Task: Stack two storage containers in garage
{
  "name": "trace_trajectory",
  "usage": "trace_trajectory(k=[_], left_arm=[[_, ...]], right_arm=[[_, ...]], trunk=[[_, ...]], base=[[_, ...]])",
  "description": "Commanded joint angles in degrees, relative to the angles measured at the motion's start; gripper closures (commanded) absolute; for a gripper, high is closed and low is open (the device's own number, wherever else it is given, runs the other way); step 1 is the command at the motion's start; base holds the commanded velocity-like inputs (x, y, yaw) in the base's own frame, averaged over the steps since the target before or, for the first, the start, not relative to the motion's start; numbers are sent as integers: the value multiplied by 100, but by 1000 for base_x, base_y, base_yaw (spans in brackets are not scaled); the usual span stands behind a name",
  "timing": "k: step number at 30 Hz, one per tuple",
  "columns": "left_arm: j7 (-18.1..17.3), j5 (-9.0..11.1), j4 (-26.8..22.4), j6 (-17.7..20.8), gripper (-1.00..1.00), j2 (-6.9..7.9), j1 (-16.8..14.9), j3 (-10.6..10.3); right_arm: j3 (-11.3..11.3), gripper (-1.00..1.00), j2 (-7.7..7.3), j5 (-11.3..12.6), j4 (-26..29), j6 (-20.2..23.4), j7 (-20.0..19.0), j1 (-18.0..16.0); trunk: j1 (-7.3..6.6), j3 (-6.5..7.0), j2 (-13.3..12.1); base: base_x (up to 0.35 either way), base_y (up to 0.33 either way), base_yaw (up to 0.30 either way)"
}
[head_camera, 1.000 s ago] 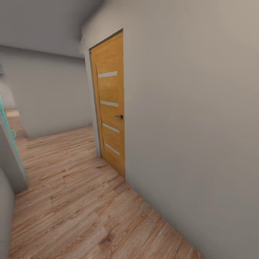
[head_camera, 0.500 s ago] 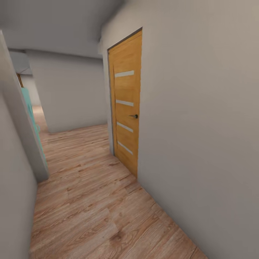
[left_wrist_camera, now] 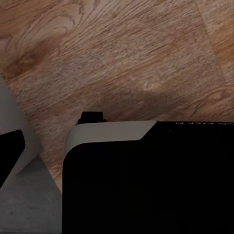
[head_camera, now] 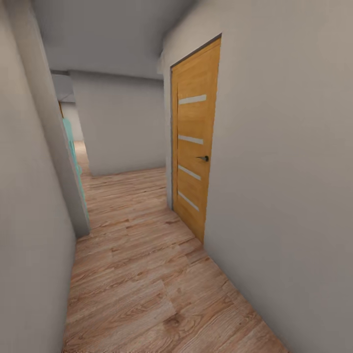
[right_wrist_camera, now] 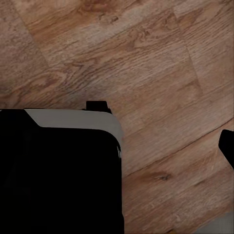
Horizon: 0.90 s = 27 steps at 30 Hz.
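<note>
- Along the left of the head view, a pale grey wall [head_camera: 29, 220] is running down a narrow hallway, with a teal edge [head_camera: 73, 162] showing just past its corner.
- A wood plank floor [head_camera: 142, 274] is stretching ahead between the walls.
- On the right, an orange wooden door [head_camera: 196, 142] with a dark handle [head_camera: 203, 158] is standing closed.
- In the wrist views, a black-and-grey robot body [left_wrist_camera: 146, 180] is hanging over the planks; whether either gripper is open or holding anything cannot be told.
</note>
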<state>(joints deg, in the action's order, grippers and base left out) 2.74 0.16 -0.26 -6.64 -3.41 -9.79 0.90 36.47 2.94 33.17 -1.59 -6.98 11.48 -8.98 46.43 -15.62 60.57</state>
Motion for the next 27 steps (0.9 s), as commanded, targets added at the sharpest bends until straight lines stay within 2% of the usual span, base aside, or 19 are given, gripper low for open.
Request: trace_trajectory(k=[1,5,15,27], left_arm=[[16,1,8,-21,-100,-2,-6,7],[16,1,8,-21,-100,-2,-6,7],[16,1,8,-21,-100,-2,-6,7],[16,1,8,-21,-100,-2,-6,7]], right_arm=[[45,-100,5,49,-17,-31,3,-5],[45,-100,1,49,-17,-31,3,-7],[44,-100,-1,65,-17,-32,4,-8],[44,-100,-3,56,-17,-35,3,-7]], trunk=[[0,-9,5],[0,-14,5],[0,-15,5],[0,-15,5]], base=[[0,0,268],[0,0,201],[0,0,37],[0,0,239]])
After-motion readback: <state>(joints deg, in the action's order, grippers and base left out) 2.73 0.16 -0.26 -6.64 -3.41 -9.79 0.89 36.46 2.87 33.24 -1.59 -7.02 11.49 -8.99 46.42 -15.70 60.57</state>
